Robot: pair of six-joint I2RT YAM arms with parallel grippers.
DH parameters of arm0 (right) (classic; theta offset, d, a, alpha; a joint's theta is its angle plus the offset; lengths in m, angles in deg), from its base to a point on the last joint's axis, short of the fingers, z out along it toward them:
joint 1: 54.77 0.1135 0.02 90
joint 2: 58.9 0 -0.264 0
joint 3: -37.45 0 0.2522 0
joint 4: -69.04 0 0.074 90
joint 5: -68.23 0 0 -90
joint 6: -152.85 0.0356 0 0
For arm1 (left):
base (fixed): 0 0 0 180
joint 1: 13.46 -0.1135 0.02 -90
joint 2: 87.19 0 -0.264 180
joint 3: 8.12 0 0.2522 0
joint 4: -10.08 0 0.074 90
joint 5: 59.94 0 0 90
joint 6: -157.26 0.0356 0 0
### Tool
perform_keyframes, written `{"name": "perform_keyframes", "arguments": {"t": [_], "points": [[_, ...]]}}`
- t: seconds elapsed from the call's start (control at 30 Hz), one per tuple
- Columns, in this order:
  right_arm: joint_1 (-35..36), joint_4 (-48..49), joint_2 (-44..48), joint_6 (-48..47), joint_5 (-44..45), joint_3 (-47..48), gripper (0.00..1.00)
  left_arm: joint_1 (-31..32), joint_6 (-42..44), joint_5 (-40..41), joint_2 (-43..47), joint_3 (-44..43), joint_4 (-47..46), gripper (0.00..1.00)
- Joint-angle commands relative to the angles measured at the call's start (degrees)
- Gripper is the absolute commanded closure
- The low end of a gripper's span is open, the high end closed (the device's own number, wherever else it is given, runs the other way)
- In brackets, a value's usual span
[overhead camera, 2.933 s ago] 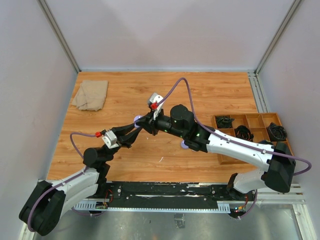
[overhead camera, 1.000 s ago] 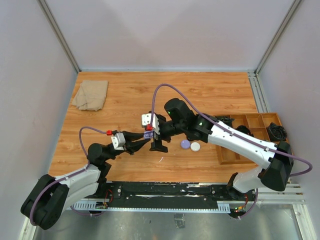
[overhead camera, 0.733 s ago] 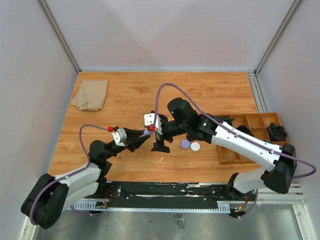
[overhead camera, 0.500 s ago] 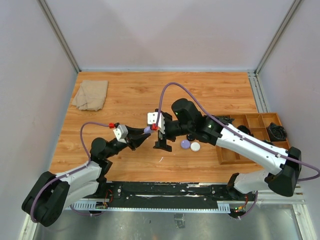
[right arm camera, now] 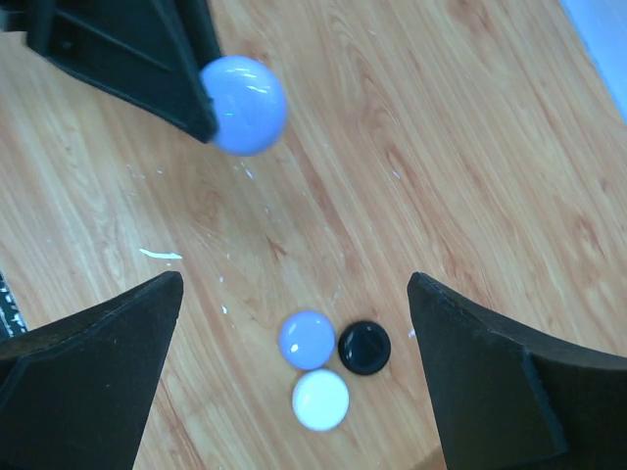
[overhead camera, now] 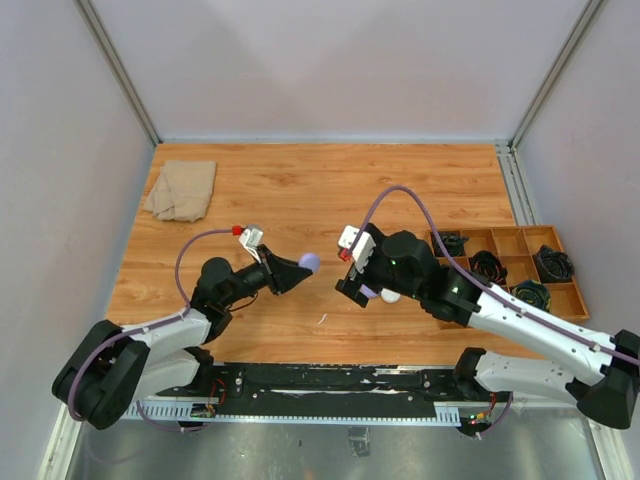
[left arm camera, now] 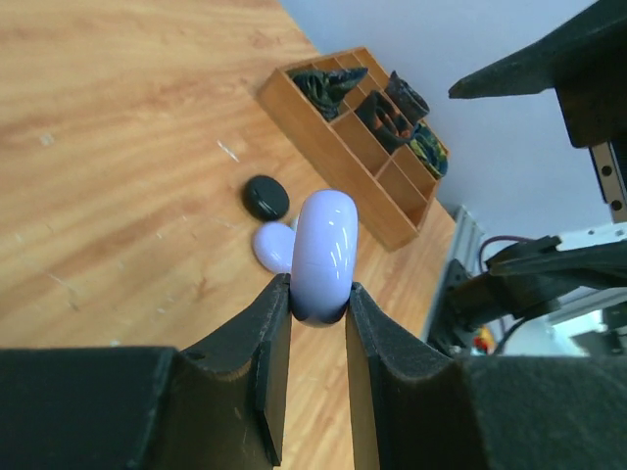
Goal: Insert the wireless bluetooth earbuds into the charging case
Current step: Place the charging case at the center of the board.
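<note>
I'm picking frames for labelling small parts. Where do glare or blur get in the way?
Left wrist: white glare streaks on the purple case held in the left gripper. Right wrist: a bright highlight on that case; the left gripper looms dark with soft edges. Top external: even light, sharp.

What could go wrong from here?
1. The left gripper pinches the glossy, rounded pale purple case only near its lower end, in the air above the table. The case could squirt out and drop.
2. The purple disc, black disc and white disc lie bunched together below the open right gripper. Closing on one may well knock the others away.
</note>
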Motion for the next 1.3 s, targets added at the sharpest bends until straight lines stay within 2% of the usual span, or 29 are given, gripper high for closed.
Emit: {"name": "perform_keyframes", "arguments": {"t": [0.0, 0.17, 0.4, 0.7, 0.8, 0.9, 1.03, 1.27], "points": [[-0.11, 7.14, 6.13, 6.57, 10.16, -6.53, 0.01, 3.97, -10.20, 4.16, -1.02, -1.27, 5.83, 0.93], [-0.11, 9.84, 12.66, 9.46, 14.15, -11.84, 0.01, 9.16, -13.00, 8.97, -4.88, -3.62, 11.10, 0.89], [-0.11, 10.37, 19.72, 10.76, 19.53, -15.92, 0.01, 14.60, -15.12, 12.38, -15.77, -9.96, 16.52, 0.78], [-0.11, 9.86, 19.98, 11.47, 20.33, -16.39, 0.00, 17.80, -16.36, 12.23, -28.54, -17.51, 18.55, 0.66], [-0.11, 9.79, 19.91, 11.54, 20.10, -16.26, 0.00, 17.80, -16.40, 12.63, -31.25, -18.96, 19.77, 0.59], [-0.11, 9.59, 20.17, 11.57, 20.31, -16.31, 0.00, 17.80, -15.59, 13.46, -32.58, -20.47, 22.23, 0.49], [-0.11, 9.56, 20.28, 11.64, 21.31, -16.64, 0.00, 17.80, -13.46, 15.68, -32.15, -21.95, 27.75, 0.42], [-0.11, 8.61, 19.47, 12.07, 22.71, -15.91, 0.01, 17.72, -9.01, 25.94, -24.63, -22.64, 40.78, 0.28]]}}
